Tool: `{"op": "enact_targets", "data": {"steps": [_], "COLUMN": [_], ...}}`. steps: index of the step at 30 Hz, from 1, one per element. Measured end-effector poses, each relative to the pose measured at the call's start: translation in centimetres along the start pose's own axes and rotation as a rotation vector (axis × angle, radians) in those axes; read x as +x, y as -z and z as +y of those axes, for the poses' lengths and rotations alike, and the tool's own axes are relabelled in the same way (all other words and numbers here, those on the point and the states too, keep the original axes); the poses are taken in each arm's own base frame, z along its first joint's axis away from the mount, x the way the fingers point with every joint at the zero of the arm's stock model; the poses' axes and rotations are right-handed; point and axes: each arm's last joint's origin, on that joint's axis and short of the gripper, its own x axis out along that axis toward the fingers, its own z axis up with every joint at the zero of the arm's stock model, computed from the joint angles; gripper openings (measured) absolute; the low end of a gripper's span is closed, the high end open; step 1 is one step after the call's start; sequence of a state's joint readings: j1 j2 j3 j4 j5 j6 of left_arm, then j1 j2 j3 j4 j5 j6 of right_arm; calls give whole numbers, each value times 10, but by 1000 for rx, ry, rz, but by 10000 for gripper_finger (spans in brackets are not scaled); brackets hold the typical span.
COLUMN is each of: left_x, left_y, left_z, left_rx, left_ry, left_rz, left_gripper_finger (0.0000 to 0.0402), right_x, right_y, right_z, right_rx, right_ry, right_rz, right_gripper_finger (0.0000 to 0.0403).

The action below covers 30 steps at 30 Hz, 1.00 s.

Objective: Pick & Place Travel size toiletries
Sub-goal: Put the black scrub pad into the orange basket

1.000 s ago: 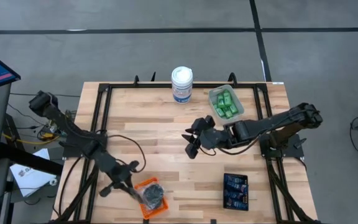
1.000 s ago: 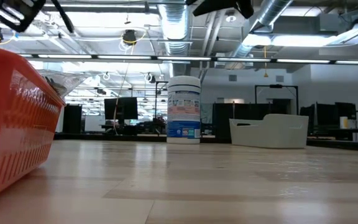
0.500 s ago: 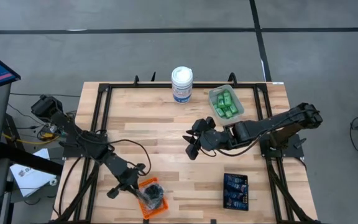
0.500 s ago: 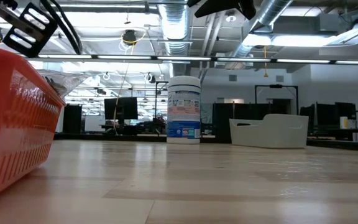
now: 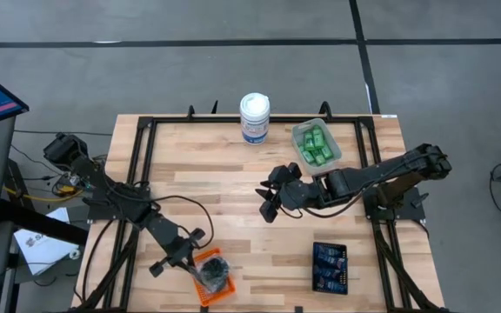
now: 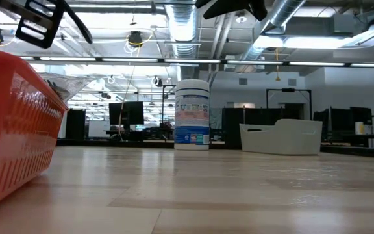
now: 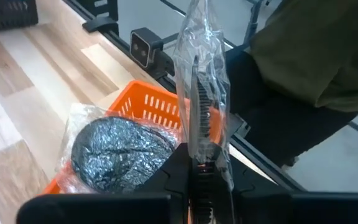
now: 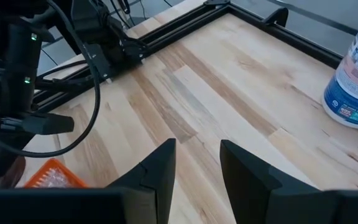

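Presently the left gripper (image 7: 205,163) hangs over the orange slatted plastic tray (image 5: 210,273) at the near edge of the pale wooden tabletop (image 5: 216,178), its fingers pressed together on the crinkled clear plastic wrap (image 7: 199,74) of a toiletry piece, which stands up between them. Below it in the tray lies a round dark grey puck in clear wrap (image 7: 118,151). The right gripper (image 8: 196,163) hovers above the middle of the tabletop, fingers spread and pinching nothing. Small bright green bottles (image 5: 317,145) fill a pale grey plastic tray (image 5: 299,133) at the far right; dark blue flat tubes (image 5: 329,265) sit in a black tray (image 5: 330,248) at the near right. A tall white canister with a blue label (image 5: 254,118) stands at the far edge, just beside the pale grey tray. A person in dark clothing (image 7: 303,68) shows beyond the table's edge.
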<state>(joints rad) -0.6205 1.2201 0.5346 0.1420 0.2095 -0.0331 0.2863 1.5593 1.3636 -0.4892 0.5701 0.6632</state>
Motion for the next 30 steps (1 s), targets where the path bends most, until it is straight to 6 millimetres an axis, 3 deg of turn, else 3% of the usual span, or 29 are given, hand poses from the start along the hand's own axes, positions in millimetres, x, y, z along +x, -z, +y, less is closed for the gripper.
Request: {"op": "enact_targets", "data": {"steps": [7,18,24,30], "left_x": [-1,-2,6,14], "left_y": [-2,-3,2,8], "left_z": [4,8,10,12], "left_rx": [94,94,109,125], "left_ry": [-56,-23,2,3], "left_rz": [-15,-27,2,32], "left_gripper_finger": [38,37,27,44], "right_x": [0,0,0,0], "right_y": [0,0,1,1], "right_z": [0,0,0,0], "right_rx": [0,-3,-3,-3], "right_ry": [0,1,1,1], "right_rz": [0,3,3,4], "right_gripper_finger": [118,118,118,118]}}
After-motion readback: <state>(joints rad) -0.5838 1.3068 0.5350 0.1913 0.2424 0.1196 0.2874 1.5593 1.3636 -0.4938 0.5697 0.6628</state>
